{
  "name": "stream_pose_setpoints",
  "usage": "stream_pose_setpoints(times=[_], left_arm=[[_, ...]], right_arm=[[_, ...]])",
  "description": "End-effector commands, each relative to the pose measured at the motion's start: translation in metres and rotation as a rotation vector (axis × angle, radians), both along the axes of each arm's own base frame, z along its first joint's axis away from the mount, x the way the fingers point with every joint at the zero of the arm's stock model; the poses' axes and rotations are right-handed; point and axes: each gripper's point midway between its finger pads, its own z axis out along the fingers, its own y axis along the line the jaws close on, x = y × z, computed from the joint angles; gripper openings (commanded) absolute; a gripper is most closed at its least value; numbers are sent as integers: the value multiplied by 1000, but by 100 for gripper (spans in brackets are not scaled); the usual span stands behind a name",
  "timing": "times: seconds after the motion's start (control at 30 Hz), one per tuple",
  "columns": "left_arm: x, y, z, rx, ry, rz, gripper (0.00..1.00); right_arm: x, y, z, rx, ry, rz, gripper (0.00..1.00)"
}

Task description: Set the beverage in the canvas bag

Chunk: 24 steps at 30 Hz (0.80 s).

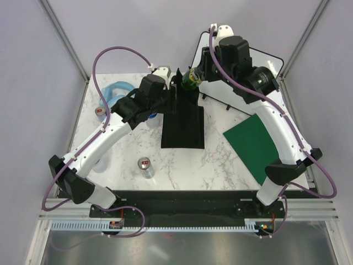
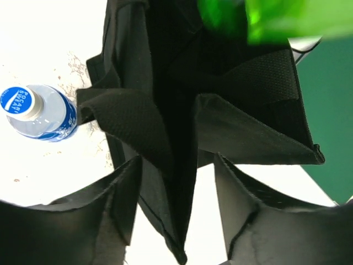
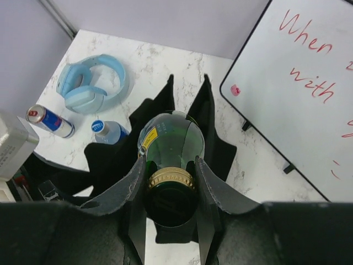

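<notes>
Green glass bottle with gold neck band (image 3: 171, 141) is clamped at the neck by the right gripper (image 3: 172, 164) and hung base-down over the mouth of the tall black fabric tote bag (image 1: 183, 124). Whether the base is past the rim cannot be told. The left gripper (image 2: 176, 161) is spread, with bag fabric between its fingers, unclamped. Judged mid-task: lowering and release are left.

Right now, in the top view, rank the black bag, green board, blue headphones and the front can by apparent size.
1. canvas bag and green board: alike; the bag stands nearer the camera.
2. blue headphones, partly hidden.
3. can.
</notes>
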Motion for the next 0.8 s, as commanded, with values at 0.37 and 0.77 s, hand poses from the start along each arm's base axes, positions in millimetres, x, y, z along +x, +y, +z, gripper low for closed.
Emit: stream_pose_setpoints(times=[0.37,0.77], left_arm=[[28,13,57,-35,-133,136,69],[42,10,17,99,-50,134,65]], right_arm=[[-24,-4,20,79,-114,38,0],[-33,8,47,143,-153,115,0]])
